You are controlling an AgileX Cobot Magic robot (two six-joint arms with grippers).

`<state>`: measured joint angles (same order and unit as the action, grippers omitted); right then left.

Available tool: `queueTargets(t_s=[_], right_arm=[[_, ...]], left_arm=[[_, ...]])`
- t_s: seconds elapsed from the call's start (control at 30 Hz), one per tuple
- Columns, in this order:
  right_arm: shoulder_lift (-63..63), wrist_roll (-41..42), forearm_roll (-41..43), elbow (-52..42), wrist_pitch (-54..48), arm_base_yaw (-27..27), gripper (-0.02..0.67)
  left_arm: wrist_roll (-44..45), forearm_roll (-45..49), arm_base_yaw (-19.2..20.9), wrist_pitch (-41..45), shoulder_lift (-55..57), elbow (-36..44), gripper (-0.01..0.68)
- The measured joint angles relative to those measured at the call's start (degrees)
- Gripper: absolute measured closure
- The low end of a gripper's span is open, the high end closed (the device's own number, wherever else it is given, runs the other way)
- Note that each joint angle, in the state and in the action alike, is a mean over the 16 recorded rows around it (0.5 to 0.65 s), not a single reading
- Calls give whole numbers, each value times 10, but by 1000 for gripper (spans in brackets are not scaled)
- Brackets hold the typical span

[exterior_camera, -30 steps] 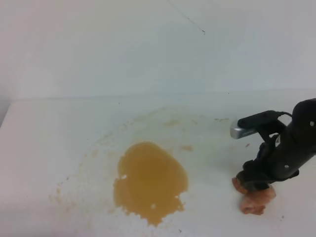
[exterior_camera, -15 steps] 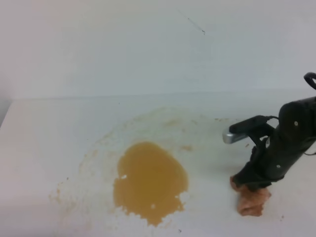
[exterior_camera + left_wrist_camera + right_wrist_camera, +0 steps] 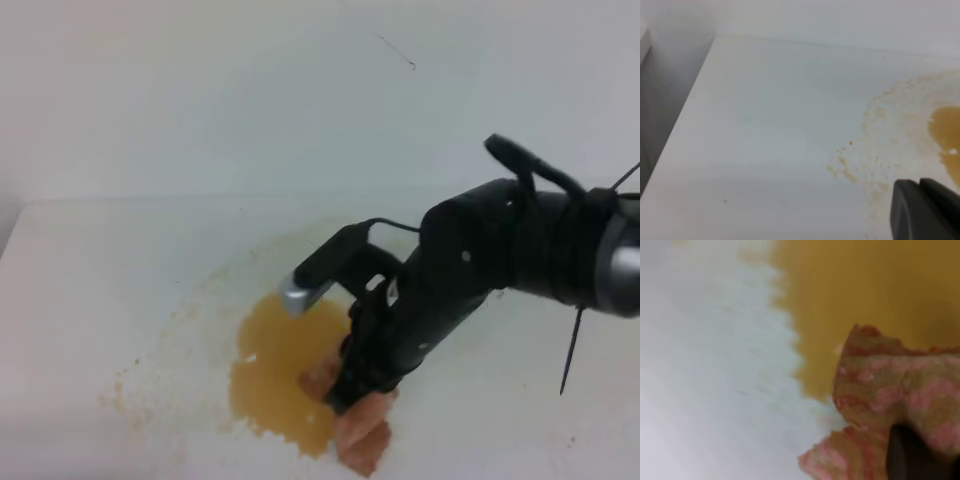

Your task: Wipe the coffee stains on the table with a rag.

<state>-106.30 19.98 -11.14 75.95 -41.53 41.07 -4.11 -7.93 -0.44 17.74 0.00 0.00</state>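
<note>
The right claw (image 3: 352, 392) is clamped on the rag (image 3: 362, 430), a wrinkled pinkish orange-brown wad, and presses it down at the right edge of the coffee stains (image 3: 275, 365) on the white counter (image 3: 90, 290). In the high view the black arm reaches in from the right, and part of the cloth lies on the amber puddle while the rest hangs out onto bare counter below and to the right. The right wrist view shows the rag (image 3: 890, 390) close up, its blotchy pink and tan folds overlapping the yellow-brown liquid (image 3: 850, 285), with a dark fingertip (image 3: 915, 455) dug into the cloth at the lower right.

Around the puddle, pale tan streaks and specks spread in an arc to the left and above. The left wrist view shows those specks (image 3: 875, 150) and a sliver of the puddle at its right edge. Only a dark corner of the left claw (image 3: 925, 210) shows at the bottom right, and I cannot tell whether it is open or closed.
</note>
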Motion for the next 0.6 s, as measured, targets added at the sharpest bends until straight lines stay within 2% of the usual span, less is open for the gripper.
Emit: queueTargets(t_s=[0.27,0.6], right_arm=[[-51,27,-49,39,13,55,607],[-166,36,-49,155,-54,61,602]], left_arm=[[0,0,0,-1,-1,3,675],[0,0,0,-1,0,3,675]])
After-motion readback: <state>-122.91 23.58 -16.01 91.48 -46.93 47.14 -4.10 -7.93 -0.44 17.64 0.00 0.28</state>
